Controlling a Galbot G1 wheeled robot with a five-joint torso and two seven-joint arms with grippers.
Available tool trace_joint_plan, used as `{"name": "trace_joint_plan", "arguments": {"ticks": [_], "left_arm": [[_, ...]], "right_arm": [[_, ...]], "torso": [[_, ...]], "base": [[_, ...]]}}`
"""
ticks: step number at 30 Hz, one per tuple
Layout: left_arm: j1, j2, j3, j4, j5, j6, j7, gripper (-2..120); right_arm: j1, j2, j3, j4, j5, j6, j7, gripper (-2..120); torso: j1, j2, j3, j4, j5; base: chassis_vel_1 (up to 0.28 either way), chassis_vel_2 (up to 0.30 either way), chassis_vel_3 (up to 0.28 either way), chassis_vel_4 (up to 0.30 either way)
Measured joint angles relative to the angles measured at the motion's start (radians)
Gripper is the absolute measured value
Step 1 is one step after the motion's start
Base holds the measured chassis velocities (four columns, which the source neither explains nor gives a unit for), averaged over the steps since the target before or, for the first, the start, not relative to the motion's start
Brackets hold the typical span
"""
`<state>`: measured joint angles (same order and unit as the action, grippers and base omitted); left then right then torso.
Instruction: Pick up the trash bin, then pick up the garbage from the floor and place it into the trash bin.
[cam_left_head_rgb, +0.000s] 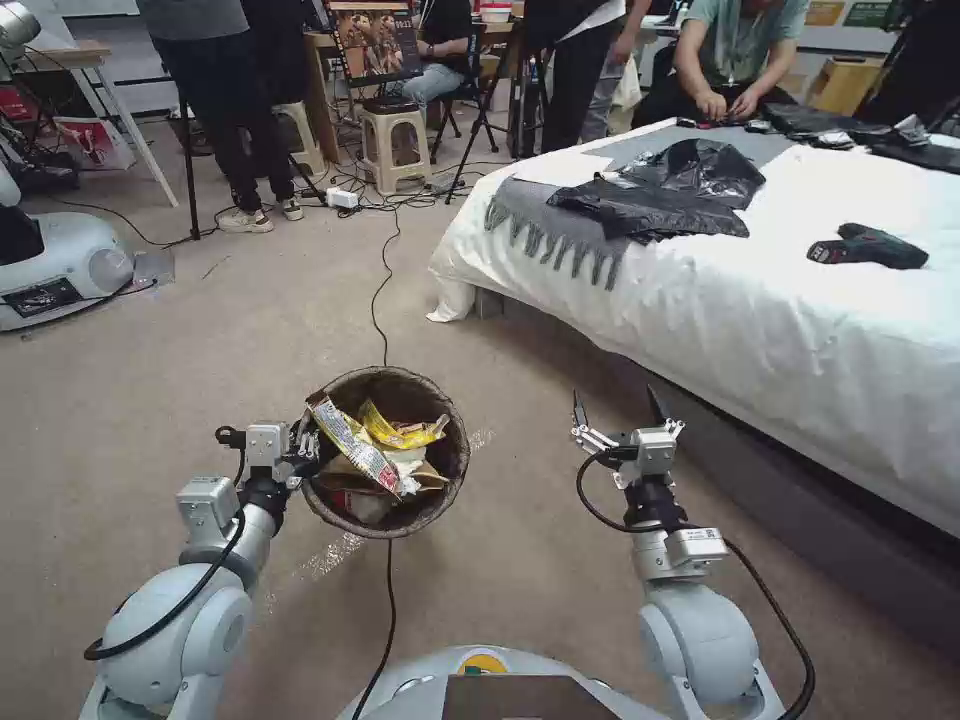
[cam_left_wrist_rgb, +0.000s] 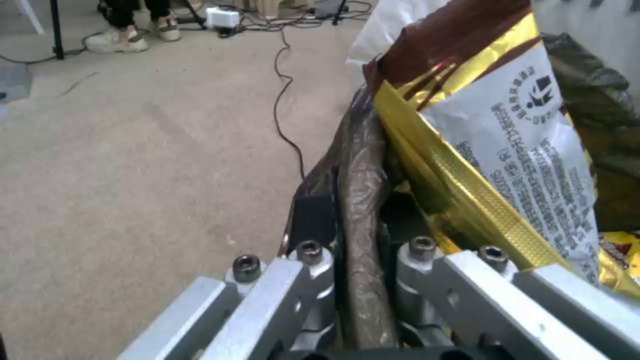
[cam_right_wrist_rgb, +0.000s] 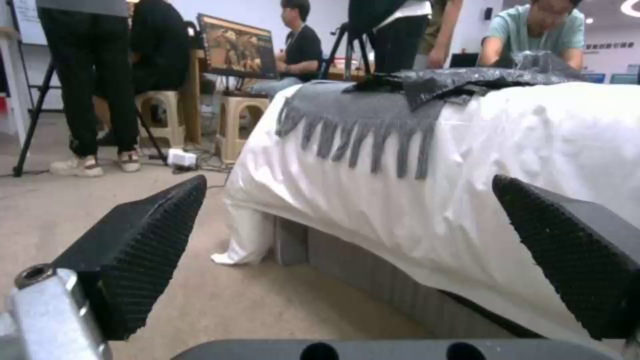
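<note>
Item: small round bin with dark brown bag liner (cam_left_head_rgb: 440, 480), hanging above the carpet, pinched at its rim by the left gripper (cam_left_head_rgb: 303, 455), mouth up for loading. Contents: yellow snack wrappers (cam_left_head_rgb: 398, 432). Right gripper (cam_left_head_rgb: 615, 408) hovering beside it, fingers apart, holding nothing.

Printed Chinese characters, dark on white panel of gold-and-brown foil snack wrapper (cam_left_wrist_rgb: 527, 150), with small square recycling-type symbol near upper end; lines too small and tilted to read. Same wrapper in head view (cam_left_head_rgb: 355, 450): red-and-white printing, illegible. Wall sign (cam_right_wrist_rgb: 605, 46) behind bed: characters visible, unreadable. Small label on right arm's wrist block (cam_left_head_rgb: 700, 537): unreadable.
</note>
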<state>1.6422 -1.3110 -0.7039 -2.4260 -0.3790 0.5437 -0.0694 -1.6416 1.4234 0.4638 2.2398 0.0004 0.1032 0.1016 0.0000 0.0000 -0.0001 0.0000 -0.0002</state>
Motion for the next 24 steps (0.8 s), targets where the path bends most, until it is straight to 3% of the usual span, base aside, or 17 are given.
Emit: {"name": "trace_joint_plan", "arguments": {"ticks": [24], "left_arm": [[0.003, -0.011, 0.002, -0.006, 0.021, 0.012, -0.005, 5]], "right_arm": [[0.026, -0.06, -0.003, 0.01, 0.05, -0.03, 0.009, 100]], "torso": [[0.0, 0.0, 0.0, 0.0002, 0.0002]], "base": [[0.005, 0.004, 0.005, 0.005]]}}
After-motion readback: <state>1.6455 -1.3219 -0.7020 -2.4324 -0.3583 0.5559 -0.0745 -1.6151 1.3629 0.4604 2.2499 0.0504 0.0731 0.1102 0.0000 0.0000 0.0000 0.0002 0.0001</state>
